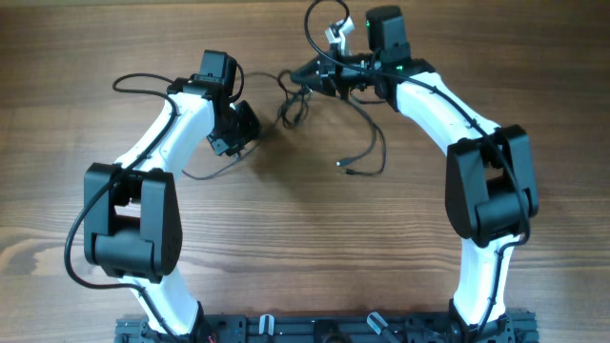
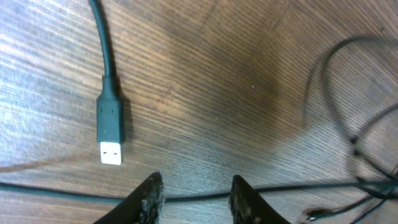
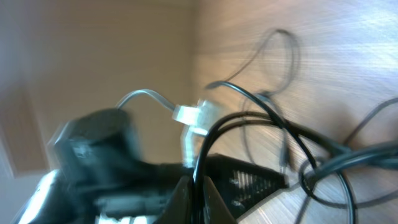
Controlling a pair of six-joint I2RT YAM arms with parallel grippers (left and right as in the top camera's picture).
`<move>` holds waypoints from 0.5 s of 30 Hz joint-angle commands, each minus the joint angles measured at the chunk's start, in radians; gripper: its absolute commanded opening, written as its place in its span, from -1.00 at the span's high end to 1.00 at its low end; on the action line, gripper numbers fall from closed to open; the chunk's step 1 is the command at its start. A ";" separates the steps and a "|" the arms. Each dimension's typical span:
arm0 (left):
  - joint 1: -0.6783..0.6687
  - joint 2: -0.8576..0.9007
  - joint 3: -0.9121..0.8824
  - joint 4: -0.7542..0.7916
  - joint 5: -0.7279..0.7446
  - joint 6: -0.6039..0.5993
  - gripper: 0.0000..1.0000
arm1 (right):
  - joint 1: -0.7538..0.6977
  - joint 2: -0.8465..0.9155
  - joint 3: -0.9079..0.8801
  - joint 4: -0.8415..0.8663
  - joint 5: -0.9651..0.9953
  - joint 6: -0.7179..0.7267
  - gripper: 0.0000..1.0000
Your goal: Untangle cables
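Wood-grain table point(image 1: 305, 238), both arms reaching in from 6 o'clock. I see the cables point(image 1: 294, 103) bunched as a small dark tangle at 12 o'clock from table centre, between the two wrists. A small plug end point(image 1: 343, 165) trails out of it toward 5 o'clock and lies flat near centre.

Left gripper point(image 1: 238, 124) sits at 9 o'clock of the tangle, near but not touching. On my left wrist view its fingers point(image 2: 149, 198) stand a narrow gap apart, holding nothing, tips low over the wood. A thin cord point(image 2: 194, 196) lies crosswise on the table right at the tips, not pinched. Black USB plug point(image 2: 111, 124) with a silver end lies flat at 10 o'clock from those tips, apart from them.

Right gripper point(image 1: 310, 74) is just at 12 o'clock of the tangle. Its wrist view is blurry, but the jaws are clamped tight on a black strand point(image 3: 199, 165) rising between them, with more strands fanning toward 3 o'clock. Pale connector point(image 3: 198, 118) on a grey wire shows at 12 o'clock above the tips. I can't tell what it belongs to.
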 commanded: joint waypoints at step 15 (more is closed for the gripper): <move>0.002 0.003 -0.005 0.003 -0.017 0.097 0.72 | 0.006 0.004 0.007 -0.060 0.089 0.198 0.91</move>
